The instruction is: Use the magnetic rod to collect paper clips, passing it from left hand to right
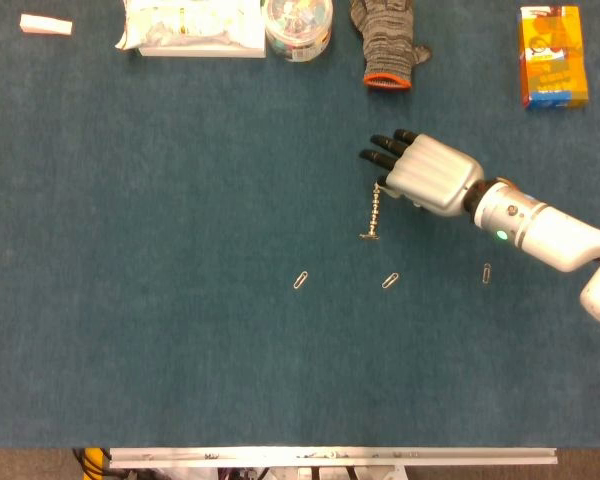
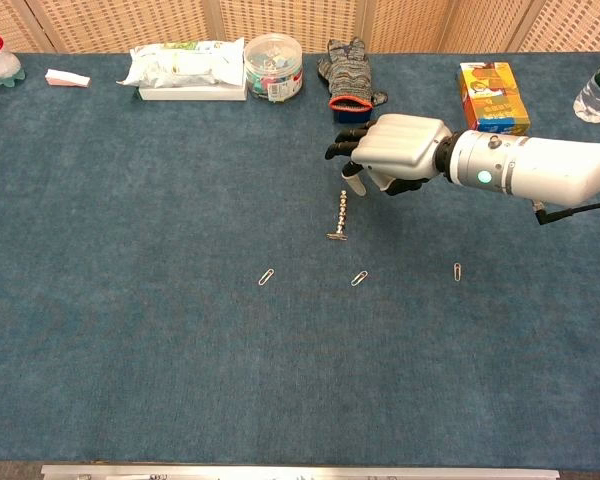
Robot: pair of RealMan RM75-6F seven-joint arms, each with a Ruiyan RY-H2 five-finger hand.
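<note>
Rod lies free on the desk

3 paper clips sit in a row: one [image 1: 301,280] at left, one [image 1: 390,281] mid, one [image 1: 487,272] at right. The magnetic rod [image 1: 374,214] lies above the middle clip. Just beside its top end, the right hand [image 1: 426,174] hovers, fingers [image 1: 382,150] loosely extended, holding nothing

The only print that can be made out is the Coca-Cola lettering on the red bottle label at far left; the orange box [image 2: 492,98] behind the right hand [image 2: 400,152] carries lettering too small and blurred to read.
</note>
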